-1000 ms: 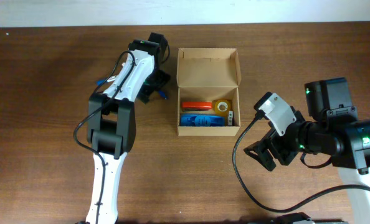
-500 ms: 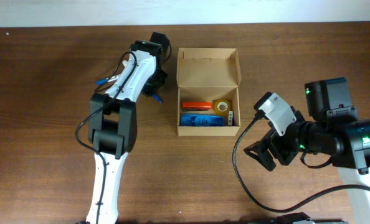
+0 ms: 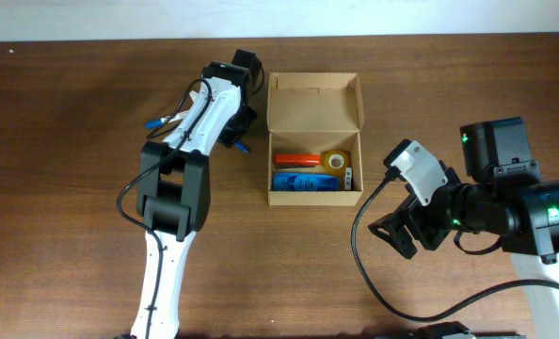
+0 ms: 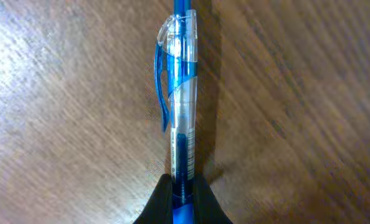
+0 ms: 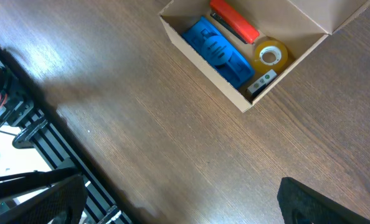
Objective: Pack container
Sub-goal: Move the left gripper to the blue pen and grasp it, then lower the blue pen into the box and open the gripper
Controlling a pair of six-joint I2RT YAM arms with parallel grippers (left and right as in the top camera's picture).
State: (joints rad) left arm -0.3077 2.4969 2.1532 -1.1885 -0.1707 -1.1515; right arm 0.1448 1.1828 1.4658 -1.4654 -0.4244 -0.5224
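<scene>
Cardboard box (image 3: 314, 108): open, upper centre.
Left gripper (image 4: 183, 198): pinching blue pen (image 4: 180, 93); should clear box wall before release.
Right gripper (image 5: 185, 202): lower right, spread, empty.

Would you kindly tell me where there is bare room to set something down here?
Bare brown wooden table lies in front of the tan cardboard box, between the left arm and right arm, and at far left. Crowded: inside the box, filled by a blue pack, orange stick and tape roll, and the gap between box and left hand gripping the blue pen.
</scene>
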